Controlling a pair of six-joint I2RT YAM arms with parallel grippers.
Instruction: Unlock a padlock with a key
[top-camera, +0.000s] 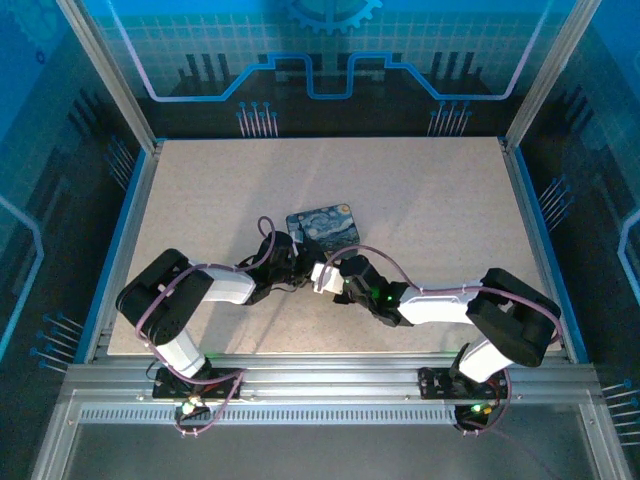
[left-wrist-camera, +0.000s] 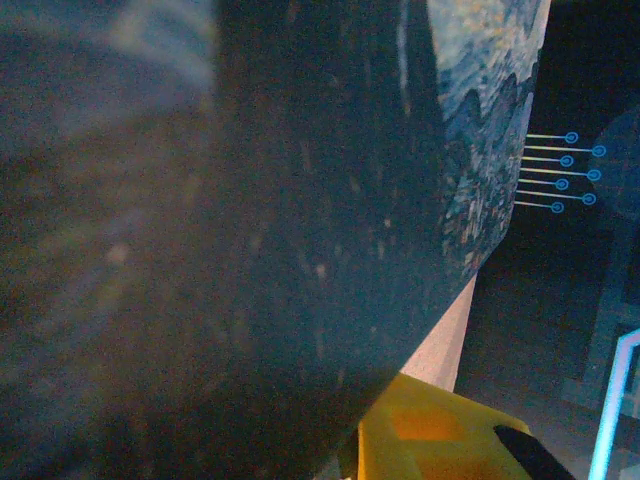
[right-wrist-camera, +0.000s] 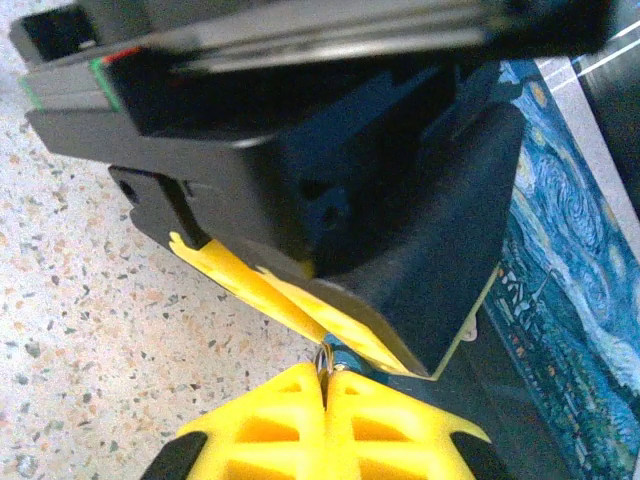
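Right wrist view: my right jaws are pinched together on what looks like the key (right-wrist-camera: 323, 358), nose-to-nose with the padlock (right-wrist-camera: 337, 353) – my left jaws seem clamped on that, just beside the starry tin (right-wrist-camera: 570, 300). Insertion step, I reckon – next needs lining up the keyway, then twisting. No readable labels.

1 dark-blue starry-night tin (top-camera: 325, 224) lies flat near the middle of the speckled table (top-camera: 440, 200).

Head count on the table
Two arms, left arm (top-camera: 205, 290) and right arm (top-camera: 455, 305); two grippers, left gripper (top-camera: 300, 272) and right gripper (top-camera: 330, 278), mid-frame; one starry-painted tin (top-camera: 323, 223) above them; one speckled table (top-camera: 430, 200).
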